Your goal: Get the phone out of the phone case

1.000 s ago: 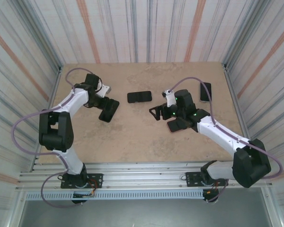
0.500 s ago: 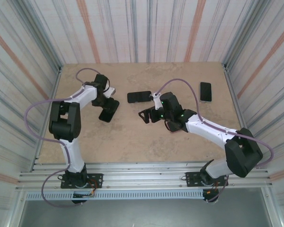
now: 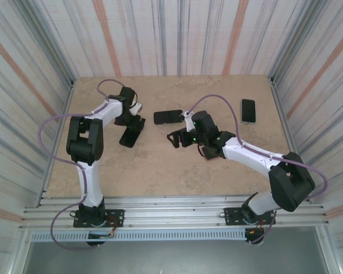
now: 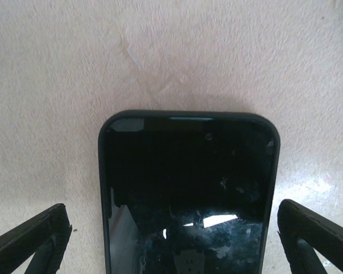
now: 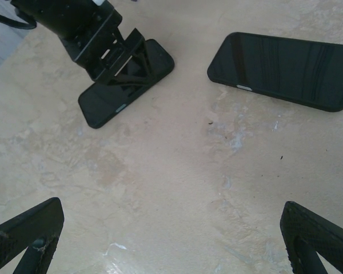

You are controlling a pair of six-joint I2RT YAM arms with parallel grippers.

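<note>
Four glossy, round-cornered phones lie on mottled beige tabletop (image 4: 160, 51).

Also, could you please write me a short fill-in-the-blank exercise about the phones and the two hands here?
1. The left hand hovers over a dark phone with its fingers ___.
2. The white-edged phone lies on the table's far ___ side.
3. The right hand holds ___.
Missing words: open; right; nothing.
</note>
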